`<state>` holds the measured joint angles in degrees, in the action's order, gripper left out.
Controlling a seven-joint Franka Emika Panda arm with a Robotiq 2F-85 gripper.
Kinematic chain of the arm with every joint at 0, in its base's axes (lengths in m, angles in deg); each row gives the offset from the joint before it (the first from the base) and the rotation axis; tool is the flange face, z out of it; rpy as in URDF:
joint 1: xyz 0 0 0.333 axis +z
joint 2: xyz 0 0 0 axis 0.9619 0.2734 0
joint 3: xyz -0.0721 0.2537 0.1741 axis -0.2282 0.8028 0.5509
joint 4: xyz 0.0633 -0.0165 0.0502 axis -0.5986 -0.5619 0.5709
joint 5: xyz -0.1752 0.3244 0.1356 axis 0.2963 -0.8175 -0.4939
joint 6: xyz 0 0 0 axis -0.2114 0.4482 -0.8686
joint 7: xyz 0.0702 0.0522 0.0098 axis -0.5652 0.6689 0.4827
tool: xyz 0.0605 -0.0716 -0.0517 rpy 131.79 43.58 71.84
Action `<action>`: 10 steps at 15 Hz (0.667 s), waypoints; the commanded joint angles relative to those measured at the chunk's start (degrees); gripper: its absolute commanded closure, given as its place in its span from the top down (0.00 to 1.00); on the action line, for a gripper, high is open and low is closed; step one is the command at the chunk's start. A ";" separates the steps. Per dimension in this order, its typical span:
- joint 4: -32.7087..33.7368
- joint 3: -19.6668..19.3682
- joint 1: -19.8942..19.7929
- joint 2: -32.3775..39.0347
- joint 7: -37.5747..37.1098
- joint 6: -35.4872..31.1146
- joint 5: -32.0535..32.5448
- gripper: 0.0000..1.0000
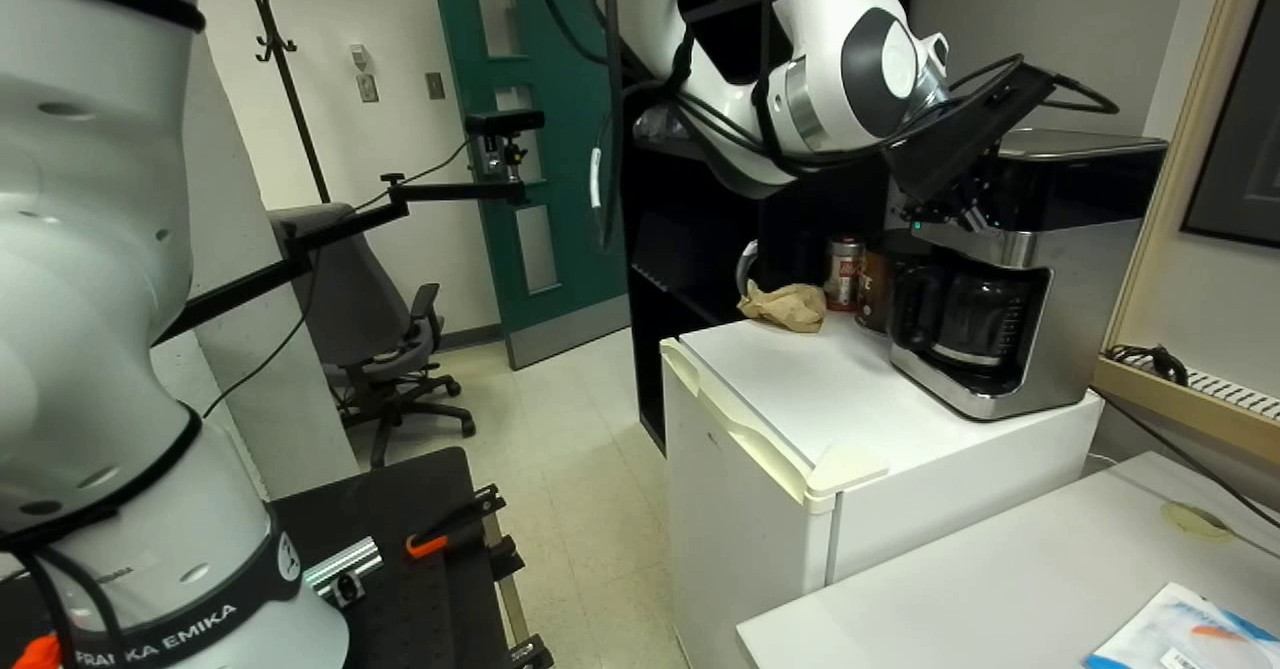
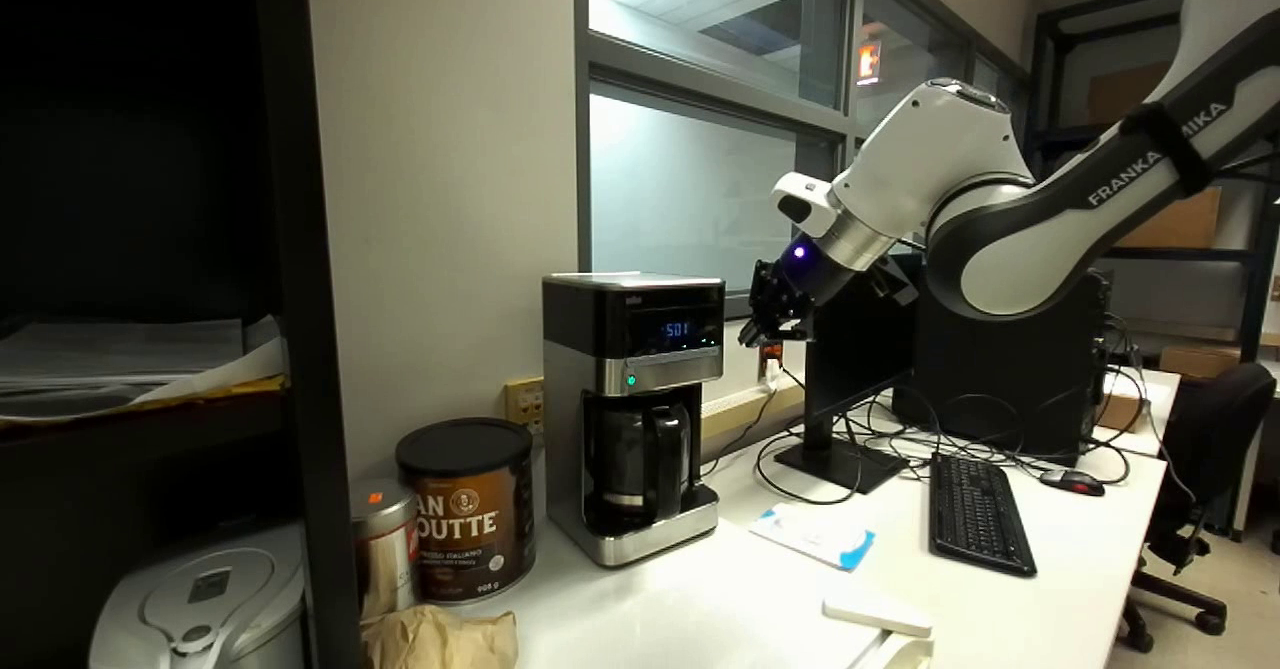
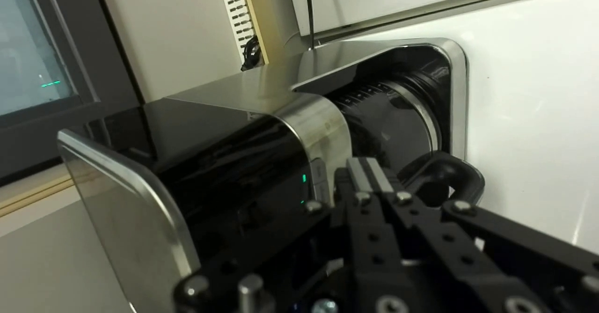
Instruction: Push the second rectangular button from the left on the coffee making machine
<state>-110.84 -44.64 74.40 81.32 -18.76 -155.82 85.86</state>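
The coffee machine [image 1: 1090,289] is silver and black and stands upright; it also shows in an exterior view [image 2: 570,429] and in the wrist view [image 3: 323,121]. Its display [image 2: 676,330] is lit. A row of rectangular buttons [image 2: 665,357] runs below it. In the wrist view two buttons [image 3: 319,177] at the right end of the row show; the rest, including the second from the left, are hidden behind the gripper. My gripper [image 3: 367,175] is shut and empty, close in front of the machine; it shows in both exterior views [image 1: 970,214] [image 2: 765,332]. I cannot tell whether it touches.
A glass carafe [image 3: 388,121] with a black handle sits in the machine. A brown coffee tin [image 2: 465,519], a smaller tin [image 1: 843,274] and a crumpled paper bag [image 1: 785,306] stand beside it on the white fridge [image 1: 760,379]. A monitor [image 2: 860,349] stands on the desk behind.
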 commanded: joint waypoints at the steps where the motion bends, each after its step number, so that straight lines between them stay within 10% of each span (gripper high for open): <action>1: 2.91 0.13 -0.15 2.82 0.42 -2.43 0.57 0.00; 10: 5.96 0.57 0.14 5.71 0.26 -5.21 0.38 0.00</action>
<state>-107.45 -44.26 74.44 85.09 -18.76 -159.39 85.86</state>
